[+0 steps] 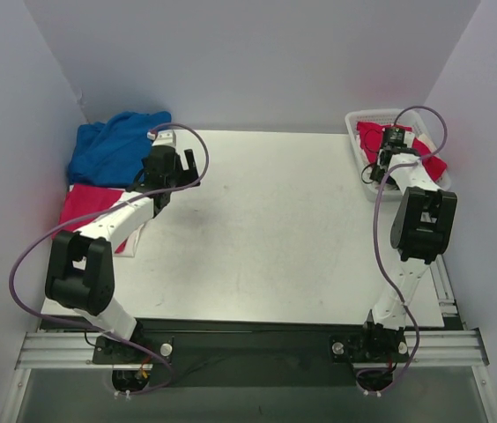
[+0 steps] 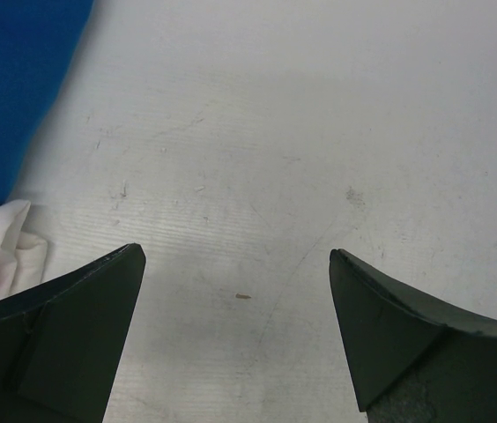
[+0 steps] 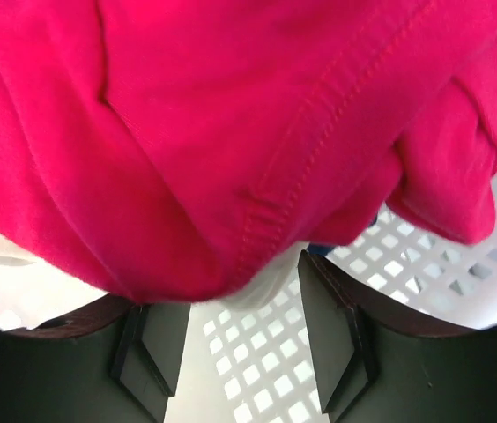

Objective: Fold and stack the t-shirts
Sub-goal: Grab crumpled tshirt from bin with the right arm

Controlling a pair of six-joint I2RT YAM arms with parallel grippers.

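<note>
Plainly left pincer (image 2: 237, 256) gaping, empty | right-wrist view alone: right pincer (image 3: 231, 304) beneath crimson shirt (image 3: 231, 115), grip unclear

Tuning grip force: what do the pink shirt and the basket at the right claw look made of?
Pink t-shirt: soft matte knit, probably cotton jersey; it creases loosely and shows a stitched seam. Basket: rigid white plastic by the look, slightly glossy, moulded as a regular square lattice.
</note>
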